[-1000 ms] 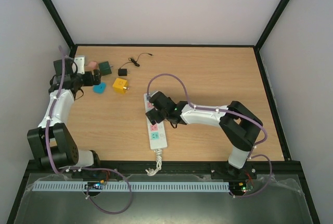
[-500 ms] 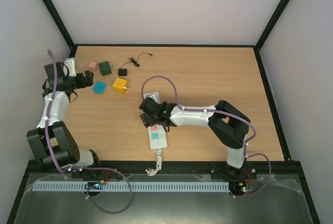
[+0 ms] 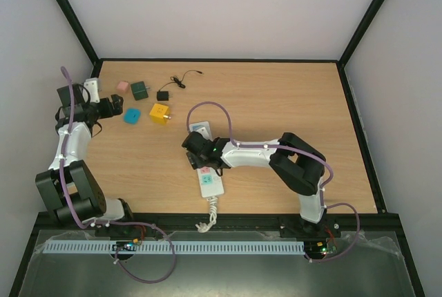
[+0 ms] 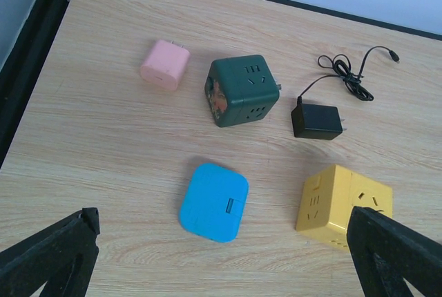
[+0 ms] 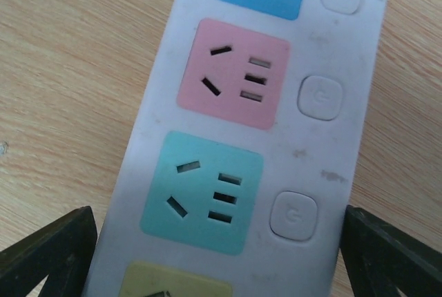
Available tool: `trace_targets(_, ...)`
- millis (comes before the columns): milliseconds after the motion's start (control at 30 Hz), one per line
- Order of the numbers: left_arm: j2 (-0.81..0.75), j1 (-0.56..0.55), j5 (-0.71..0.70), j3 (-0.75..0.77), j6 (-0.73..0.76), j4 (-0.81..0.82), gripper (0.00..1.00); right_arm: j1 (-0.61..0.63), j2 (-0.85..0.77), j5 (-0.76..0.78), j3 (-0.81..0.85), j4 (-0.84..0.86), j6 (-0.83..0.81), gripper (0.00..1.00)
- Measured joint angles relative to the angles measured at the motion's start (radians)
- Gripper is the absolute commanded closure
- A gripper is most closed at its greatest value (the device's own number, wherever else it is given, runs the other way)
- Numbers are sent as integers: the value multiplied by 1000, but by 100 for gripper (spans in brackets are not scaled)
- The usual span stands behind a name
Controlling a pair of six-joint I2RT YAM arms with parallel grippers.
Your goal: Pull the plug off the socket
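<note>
The white power strip (image 3: 210, 185) lies mid-table with its coiled cord (image 3: 207, 215) toward the near edge. In the right wrist view the strip (image 5: 173, 69) shows a blue USB face, a pink outlet (image 5: 233, 74), a teal outlet (image 5: 202, 192) and a yellow one, all with nothing in them. My right gripper (image 5: 217, 262) is open and straddles the strip; from above it (image 3: 198, 155) hides the strip's middle. My left gripper (image 4: 221, 262) is open above a blue square plug (image 4: 214, 202); from above it (image 3: 114, 108) is at the far left.
Loose items lie at the far left: a pink plug (image 4: 166, 64), a dark green cube adapter (image 4: 242, 91), a black charger with a thin cable (image 4: 316, 120) and a yellow cube adapter (image 4: 345, 205). The black frame edge (image 4: 27, 69) runs along the table's left side.
My right gripper has shifted left and a little nearer over the strip. My left arm has drawn back to the left, away from the blue plug.
</note>
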Motion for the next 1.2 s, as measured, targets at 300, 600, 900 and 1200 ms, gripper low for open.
trace_targets(300, 0, 6, 19, -13, 0, 5, 0, -83, -2, -37, 0, 18, -59, 22)
trace_targets(600, 0, 6, 37, -13, 0, 6, 0, -280, -6, -125, 3, 25, -241, 23)
trace_targets(900, 0, 6, 48, -13, 0, 7, 0, -525, -6, -224, 25, -5, -421, 23)
trace_targets(1200, 0, 6, 73, -13, 1, 7, 0, -756, 11, -304, 59, -33, -591, 26)
